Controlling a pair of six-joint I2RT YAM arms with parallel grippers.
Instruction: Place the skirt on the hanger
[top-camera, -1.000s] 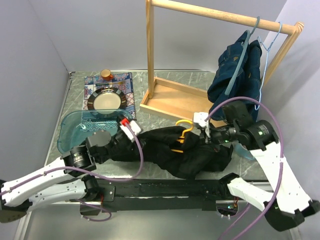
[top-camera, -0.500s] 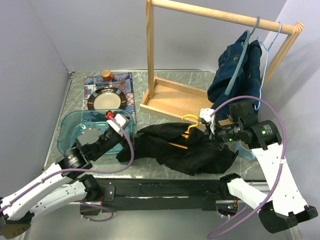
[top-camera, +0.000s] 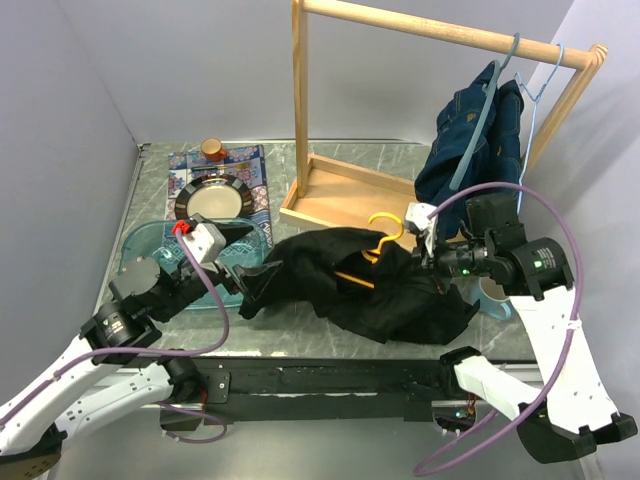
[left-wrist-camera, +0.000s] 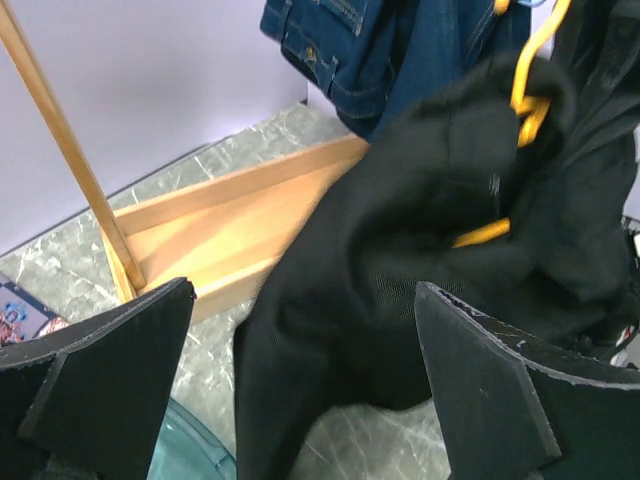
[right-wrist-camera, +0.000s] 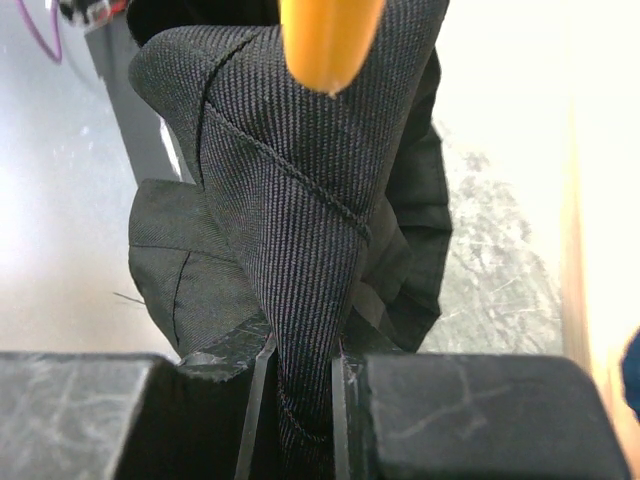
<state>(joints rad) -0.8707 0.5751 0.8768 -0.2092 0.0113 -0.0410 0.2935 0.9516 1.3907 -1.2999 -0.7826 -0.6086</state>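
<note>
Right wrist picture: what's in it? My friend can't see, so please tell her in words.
The right hand pinches a fold of the black skirt between its two dark fingers. The yellow-orange tip of the hanger pokes in at the top, above the fold, and the grey marbled table lies behind.
</note>
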